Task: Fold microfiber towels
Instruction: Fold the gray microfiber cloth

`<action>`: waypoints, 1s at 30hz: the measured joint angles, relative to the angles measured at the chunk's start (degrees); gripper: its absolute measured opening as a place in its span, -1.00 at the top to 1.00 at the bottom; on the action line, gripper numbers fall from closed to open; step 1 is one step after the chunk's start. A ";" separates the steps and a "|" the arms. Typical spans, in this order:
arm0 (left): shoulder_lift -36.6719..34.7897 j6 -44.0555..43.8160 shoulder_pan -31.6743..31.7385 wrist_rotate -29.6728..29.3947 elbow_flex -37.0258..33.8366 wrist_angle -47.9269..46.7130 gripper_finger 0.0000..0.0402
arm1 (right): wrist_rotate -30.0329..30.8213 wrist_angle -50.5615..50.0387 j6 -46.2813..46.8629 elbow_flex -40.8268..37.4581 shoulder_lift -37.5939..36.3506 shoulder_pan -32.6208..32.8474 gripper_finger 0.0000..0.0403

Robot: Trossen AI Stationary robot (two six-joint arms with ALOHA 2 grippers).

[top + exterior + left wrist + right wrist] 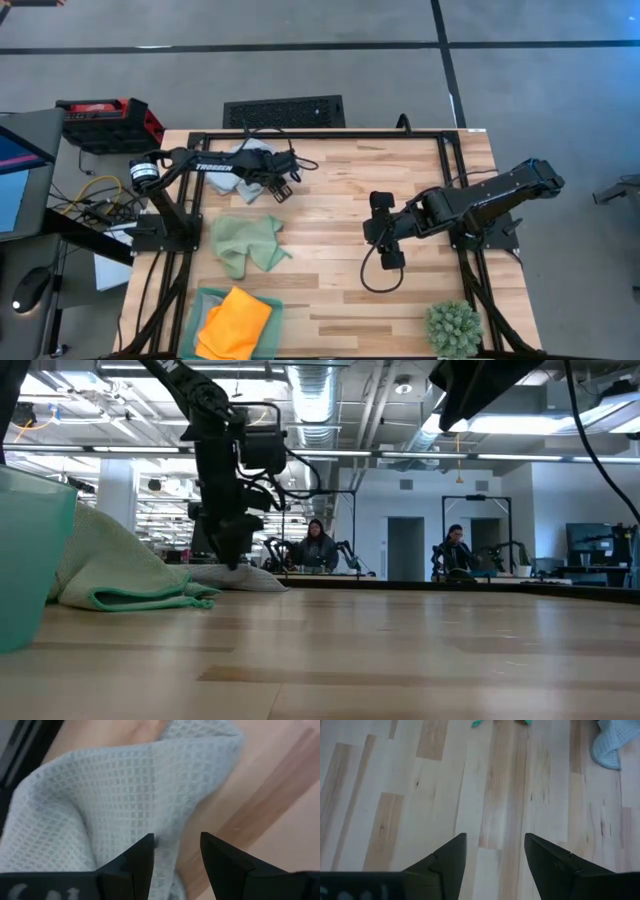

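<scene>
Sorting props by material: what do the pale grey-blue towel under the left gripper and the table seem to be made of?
Pale grey-blue towel: soft woven cloth, matte, probably microfiber; a waffle grid of small squares shows, and it drapes in folds.
Table: light wood planks, smooth with a slight sheen; grain streaks and butted strips show.

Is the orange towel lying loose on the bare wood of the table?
No. In the high view the orange towel lies in the green tray at the table's near left corner, not on the wood.
</scene>
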 joint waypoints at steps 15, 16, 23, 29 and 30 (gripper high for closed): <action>0.00 1.67 0.26 -3.85 -0.53 0.51 0.38 | 0.02 1.30 0.94 0.00 0.00 -0.01 -0.11; 0.00 2.16 0.24 -3.85 -0.53 0.51 0.45 | 0.02 1.36 0.96 0.00 0.00 0.00 -0.11; 0.00 2.94 0.18 -3.15 -0.53 0.62 0.96 | 0.11 1.36 0.98 0.00 0.00 0.00 -0.11; 0.00 3.05 -2.10 1.80 -0.53 4.88 0.99 | 0.15 1.36 1.07 0.00 0.00 0.00 -0.11; 0.00 3.31 -2.84 2.89 -0.53 6.13 0.99 | 0.15 1.36 1.07 0.00 0.00 0.00 -0.11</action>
